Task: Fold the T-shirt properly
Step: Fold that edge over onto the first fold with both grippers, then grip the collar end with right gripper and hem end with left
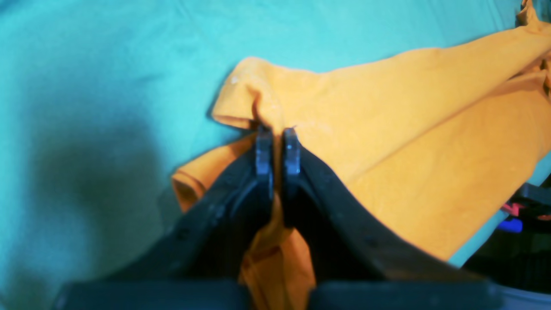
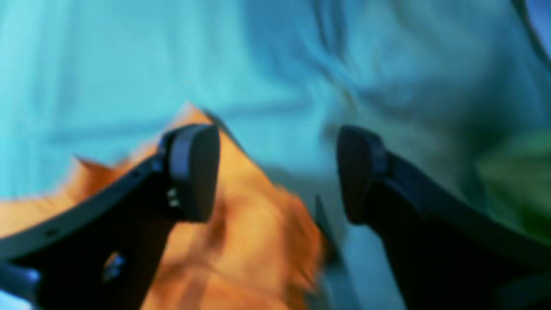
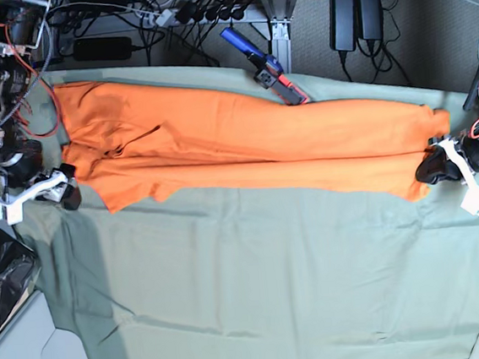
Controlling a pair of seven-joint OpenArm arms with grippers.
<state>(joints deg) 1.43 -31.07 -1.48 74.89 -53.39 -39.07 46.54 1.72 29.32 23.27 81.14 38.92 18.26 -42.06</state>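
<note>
Hands first: my left hand (image 1: pixel 278 148) is clenched on an edge of the shirt (image 1: pixel 387 142), with orange cloth bunched between the pads and hanging down below them. My right hand (image 2: pixel 277 172) stands wide, grasping nothing; the wrist view is blurred, but the shirt's other end lies under and beside its left pad while the right pad is over bare green cloth (image 2: pixel 129 64).

From the base view the shirt (image 3: pixel 244 141) lies stretched in a long narrow band across the far half of the counter (image 3: pixel 249 280), on the green cloth, already doubled lengthwise. The left hand (image 3: pixel 432 169) pins one end; the right hand (image 3: pixel 64 189) sits just beside the opposite end, near the corner. A blue-handled tool (image 3: pixel 248 51) rests at the far edge, just touching the shirt's rim.

I judge the step in hand to be re-gripping that free end so both ends can be carried together. To do it well I would bring the right hand down squarely over the corner so both layers go between the pads, not the green cloth beneath, and close firmly. I would keep the left hand's tension even so the band stays flat, then lift both ends level to avoid twisting the fold.
</note>
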